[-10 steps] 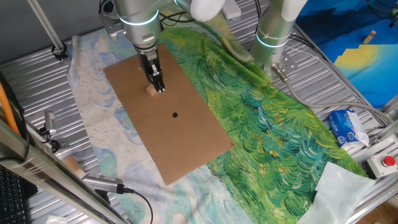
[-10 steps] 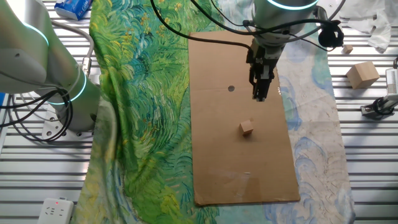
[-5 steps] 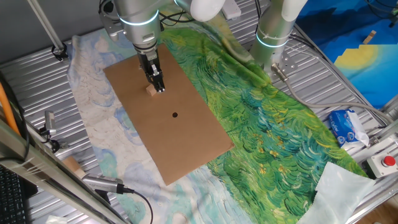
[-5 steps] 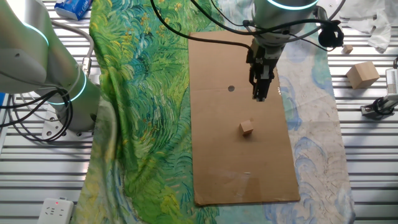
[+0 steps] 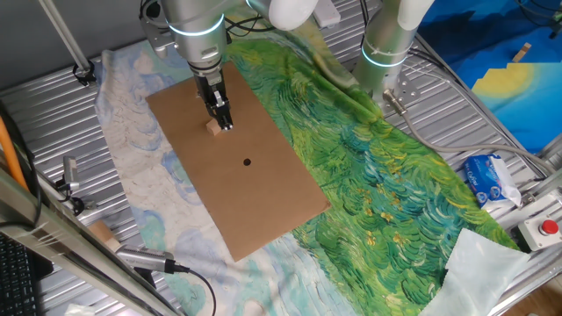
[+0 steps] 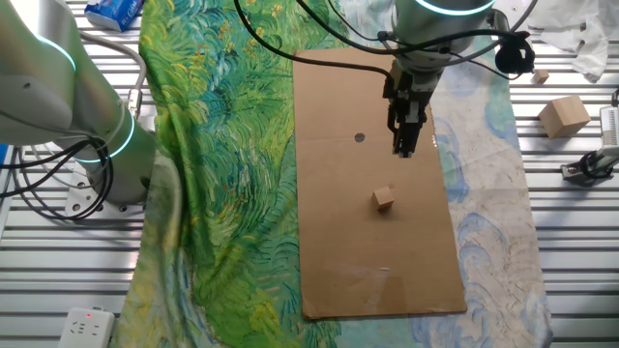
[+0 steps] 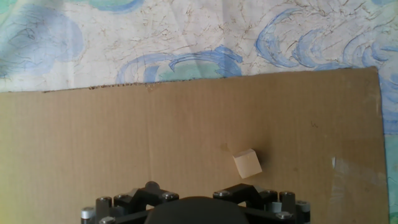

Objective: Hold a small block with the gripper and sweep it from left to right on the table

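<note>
The small block point(image 6: 385, 198) is a tiny tan wooden cube lying free on the brown cardboard sheet point(image 6: 377, 261). The gripper point(image 6: 403, 150) hangs above the cardboard, apart from the block, between it and the black dot point(image 6: 359, 137). Its slim black fingers are spread fully open and hold nothing. In one fixed view the gripper point(image 5: 223, 123) overlaps the block point(image 5: 213, 129). In the hand view the block point(image 7: 247, 163) lies on the cardboard point(image 7: 124, 143) ahead and to the right; both black gripper fingers show at the bottom edge, spread apart.
A second upright silver arm point(image 5: 386, 53) stands behind the green swirl cloth point(image 5: 378, 175). A pale blue cloth point(image 5: 132, 167) lies under the cardboard's left side. A larger wooden piece point(image 6: 564, 116) sits on the ribbed metal. A tissue pack point(image 5: 487, 180) and red button point(image 5: 549, 228) are at the right.
</note>
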